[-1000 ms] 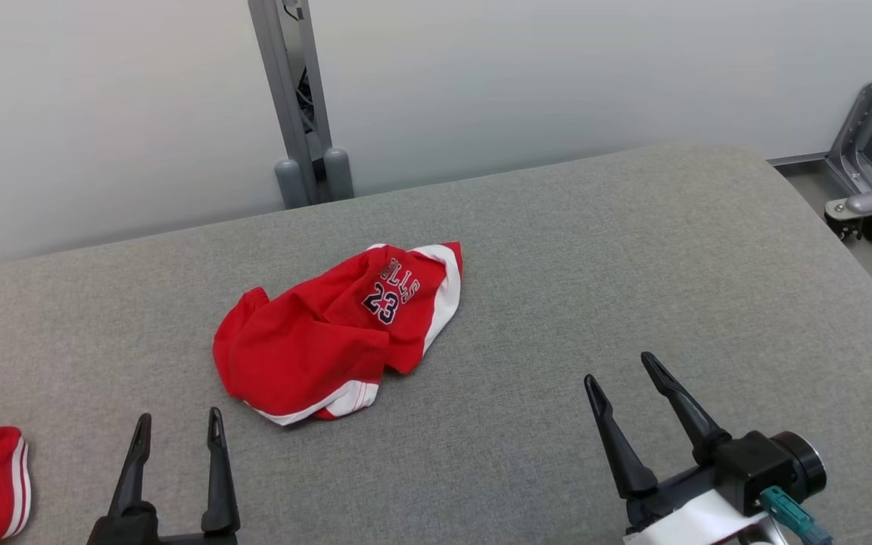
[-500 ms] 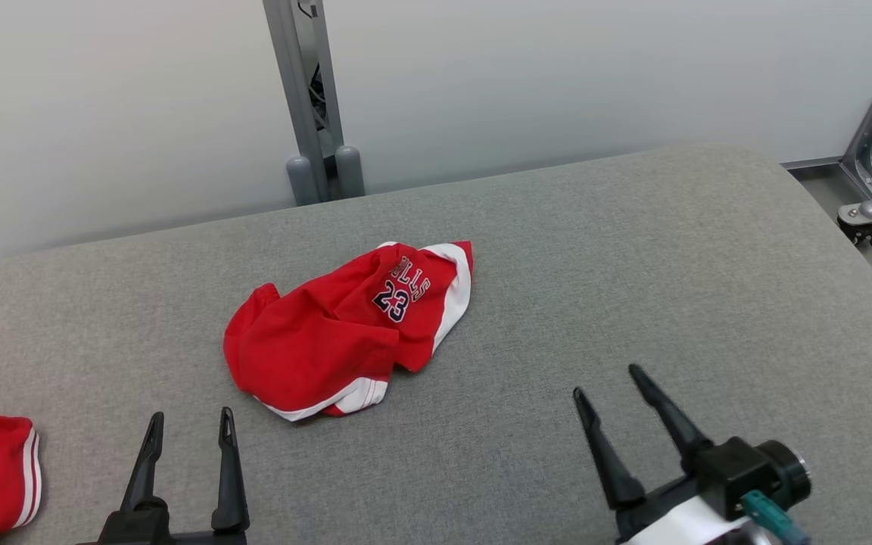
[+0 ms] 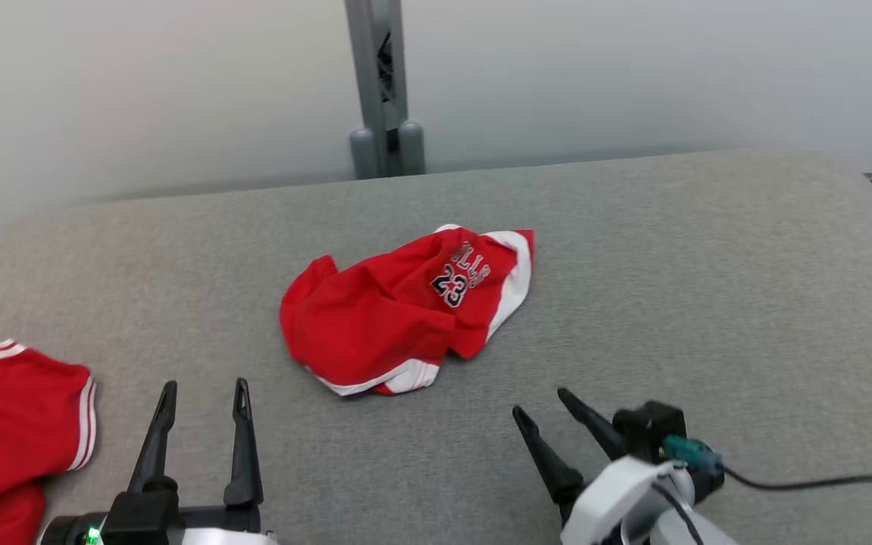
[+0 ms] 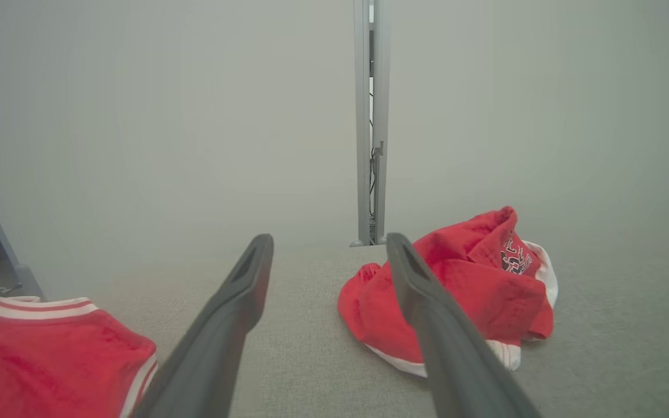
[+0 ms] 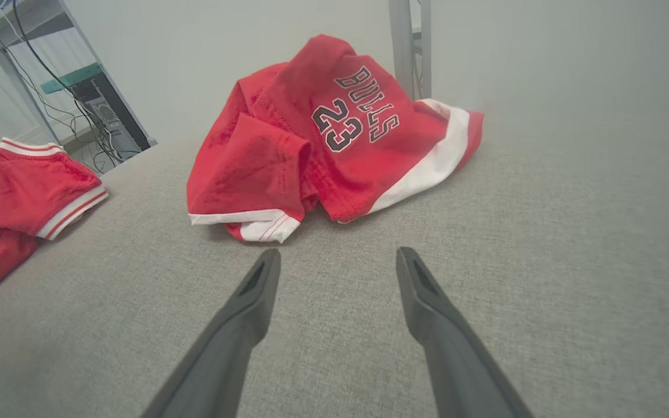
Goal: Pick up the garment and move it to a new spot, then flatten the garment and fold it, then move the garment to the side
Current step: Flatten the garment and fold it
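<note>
A grey woven-fabric padded surface (image 3: 708,265) takes up most of the scene. Its far edge runs along a pale plain wall (image 3: 633,76) and rounds off at the far-left and far-right corners. A grey metal upright post (image 3: 379,76) stands against the wall just beyond the far edge, about midway along it.

A crumpled red jersey garment with white trim and the lettering "BULLS 23" (image 3: 398,318) lies near the middle of the surface, well clear of every visible edge. Bare fabric surrounds it: a wide stretch to the right, a narrower band toward the far edge, and an open strip on the near side. A second red garment with white striped trim (image 3: 4,409) lies at the near left, reaching the left border of the head view and well apart from the jersey.

The left gripper (image 3: 205,384) hovers over the near part of the surface, between the two garments, with its dark fingers spread and holding nothing. The right gripper (image 3: 540,401) hovers to the near right of the jersey, its fingers likewise parted and empty. In the right wrist view its fingertips point at the jersey's near white hem, with bare fabric between. A thin black cable (image 3: 822,481) trails right from the right wrist.
</note>
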You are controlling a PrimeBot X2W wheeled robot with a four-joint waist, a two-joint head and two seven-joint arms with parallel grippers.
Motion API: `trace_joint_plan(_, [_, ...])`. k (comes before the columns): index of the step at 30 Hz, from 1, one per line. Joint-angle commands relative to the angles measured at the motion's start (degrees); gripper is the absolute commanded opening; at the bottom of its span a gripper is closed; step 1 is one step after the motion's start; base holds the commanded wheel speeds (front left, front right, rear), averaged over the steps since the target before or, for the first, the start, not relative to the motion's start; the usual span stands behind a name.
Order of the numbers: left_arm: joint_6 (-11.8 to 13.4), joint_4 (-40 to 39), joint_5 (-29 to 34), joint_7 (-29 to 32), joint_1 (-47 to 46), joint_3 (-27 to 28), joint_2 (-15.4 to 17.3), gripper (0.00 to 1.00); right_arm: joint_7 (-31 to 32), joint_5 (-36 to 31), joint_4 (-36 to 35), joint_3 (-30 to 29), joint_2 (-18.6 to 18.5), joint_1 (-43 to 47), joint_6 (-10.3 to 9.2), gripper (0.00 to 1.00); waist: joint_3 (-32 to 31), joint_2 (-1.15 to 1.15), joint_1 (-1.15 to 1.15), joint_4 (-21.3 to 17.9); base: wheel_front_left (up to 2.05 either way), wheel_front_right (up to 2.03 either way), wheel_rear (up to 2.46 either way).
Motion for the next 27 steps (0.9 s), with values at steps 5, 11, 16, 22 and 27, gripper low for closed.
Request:
trace_joint_plan(5, [-0.8, -0.9, 0.8, -0.1, -2.9, -0.7, 0.2, 1.00, -0.1, 11.0, 7.1, 5.6, -0.3, -7.8, 0.00, 1.00, 3.7, 0.00, 0.00, 5.0, 0.00, 0.00, 0.00])
trace_joint_plan(11, [-1.0, -0.6, 0.3, -0.1, -4.7, -2.1, 0.2, 1.00, -0.1, 19.7, 14.3, 13.5, -0.2, -14.1, 0.00, 1.00, 5.7, 0.00, 0.00, 8.6, 0.00, 0.00, 0.00])
trace_joint_plan(16, [-1.3, -0.4, 0.3, -0.1, -6.0, -3.2, 0.2, 1.00, -0.1, 25.2, 17.3, 17.4, -0.3, -17.3, 0.00, 1.00, 7.0, 0.00, 0.00, 10.9, 0.00, 0.00, 0.00])
trace_joint_plan(22, [-1.4, -0.5, 0.8, -0.1, -7.2, -4.1, 0.2, 1.00, -0.1, 29.0, 19.6, 19.5, -0.3, -20.2, 0.00, 1.00, 8.3, 0.00, 0.00, 12.8, 0.00, 0.00, 0.00])
trace_joint_plan(27, [-0.7, -1.0, 0.7, -0.1, -8.5, -5.0, 0.2, 1.00, -0.1, 31.8, 22.3, 19.3, -0.3, -21.8, 0.00, 1.00, 9.1, 0.00, 0.00, 15.5, 0.00, 0.00, 0.00])
